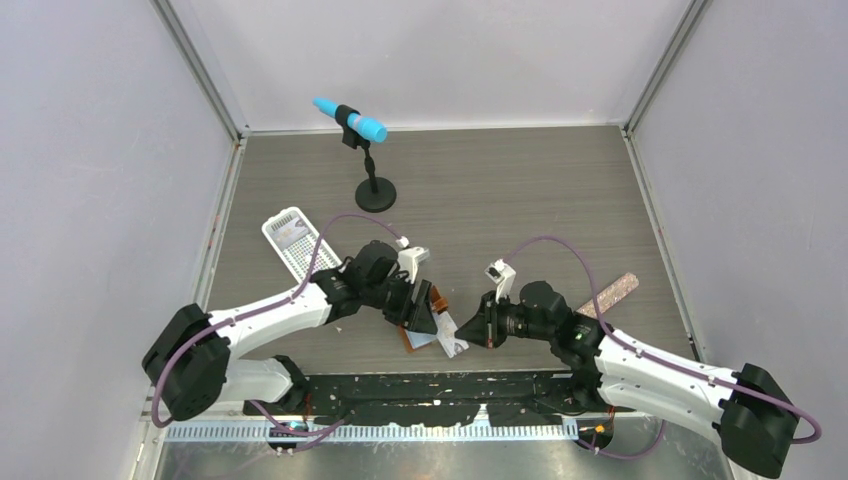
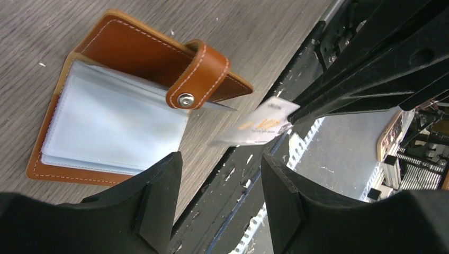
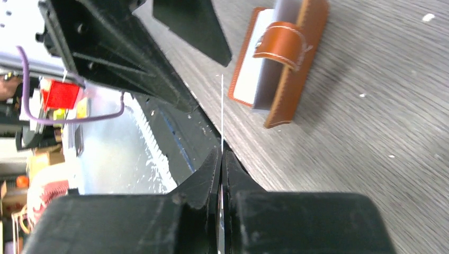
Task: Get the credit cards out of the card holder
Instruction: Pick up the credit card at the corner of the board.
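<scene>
The tan-brown card holder lies open on the table near its front edge, snap tab folded over and pale blue pockets showing. My left gripper hovers open and empty just above it; its tips are clear of the holder. My right gripper is shut on a credit card. The card is seen edge-on in the right wrist view, gripped at the fingertips, and off the holder. In the left wrist view the card hangs past the holder's tab.
A white perforated tray lies at the back left with something pale grey in it. A blue-tipped microphone on a black stand stands behind. A speckled pinkish strip lies at the right. A black strip runs along the near edge.
</scene>
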